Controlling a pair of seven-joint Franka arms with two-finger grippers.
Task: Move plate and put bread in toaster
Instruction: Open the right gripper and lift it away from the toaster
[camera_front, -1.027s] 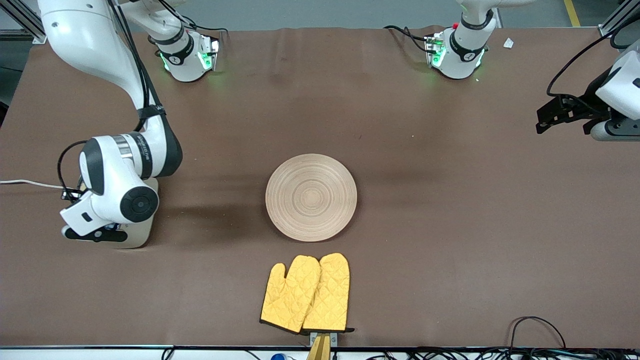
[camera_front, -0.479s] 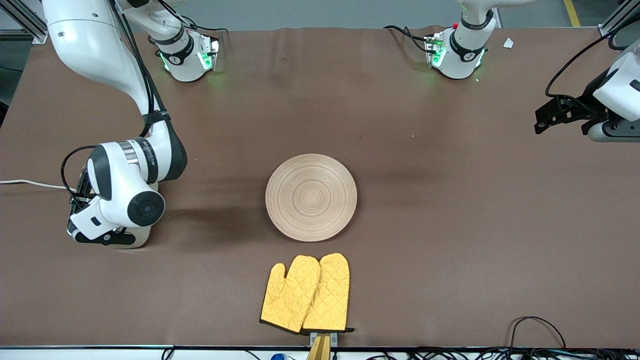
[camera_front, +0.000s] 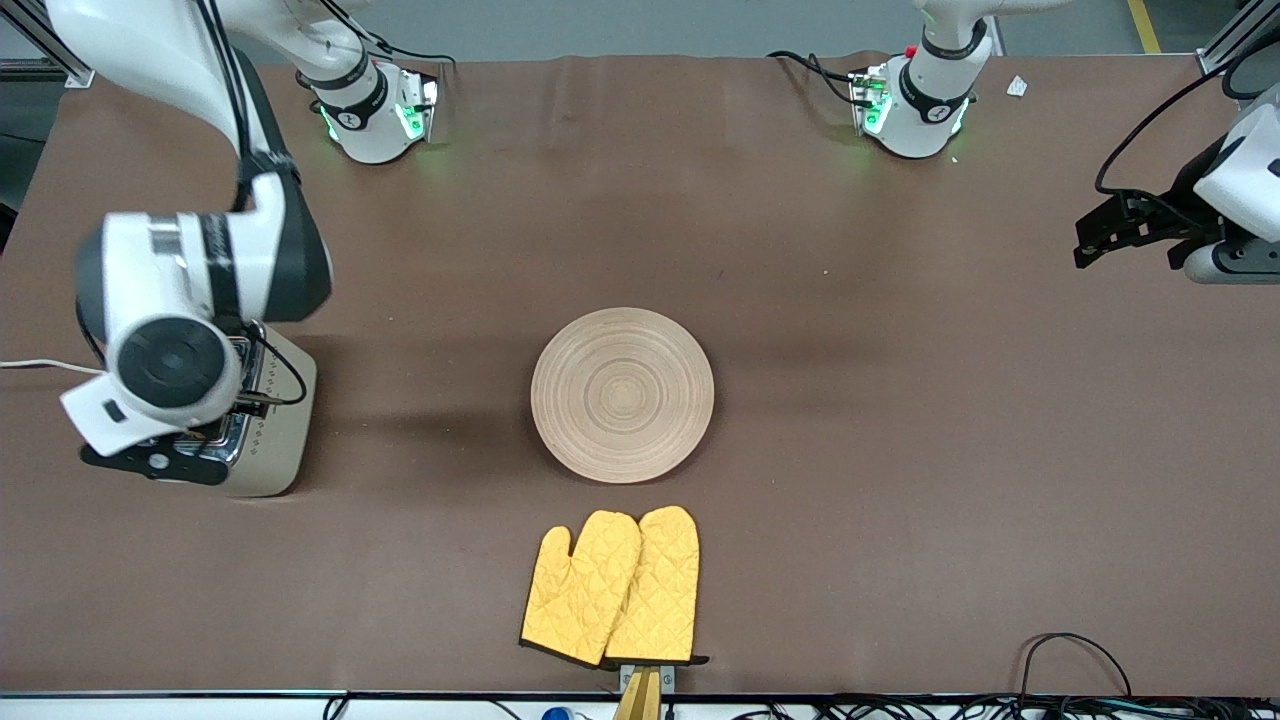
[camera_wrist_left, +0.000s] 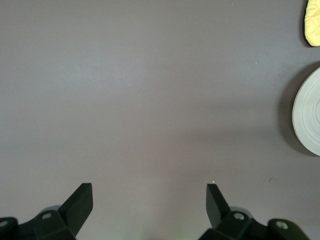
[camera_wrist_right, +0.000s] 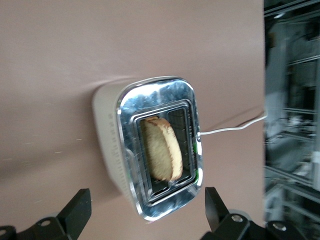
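Now the right gripper (camera_wrist_right: 145, 212) hangs over the toaster (camera_front: 270, 430), its 2 fingers (camera_wrist_right: 75, 210) spread wide and holding nothing. Between and below those fingers, the right wrist view shows the toaster's chrome top with the bread (camera_wrist_right: 161, 148) standing in 1 of the 2 slots, its crust rising a little above the slot. A white cord (camera_wrist_right: 235, 127) runs from the toaster across the counter (camera_front: 900, 450). From the front, the right arm's wrist covers most of the toaster, which sits at the right arm's end of the counter.

At the other end, the left gripper (camera_wrist_left: 150, 205) waits above bare counter, well apart from everything, its 2 fingers (camera_wrist_left: 80, 202) also spread and empty. In the left wrist view the plate (camera_wrist_left: 307, 115) shows only as a pale edge well off to the side of the fingers, with a corner of the mitts (camera_wrist_left: 312, 22) near it.

On the counter's middle lies the plate (camera_front: 622, 394), flat and bare, well apart from both grippers. Just nearer the camera than the plate lie 2 yellow oven mitts (camera_front: 612, 587), side by side and overlapping, close to the plate but not touching it.
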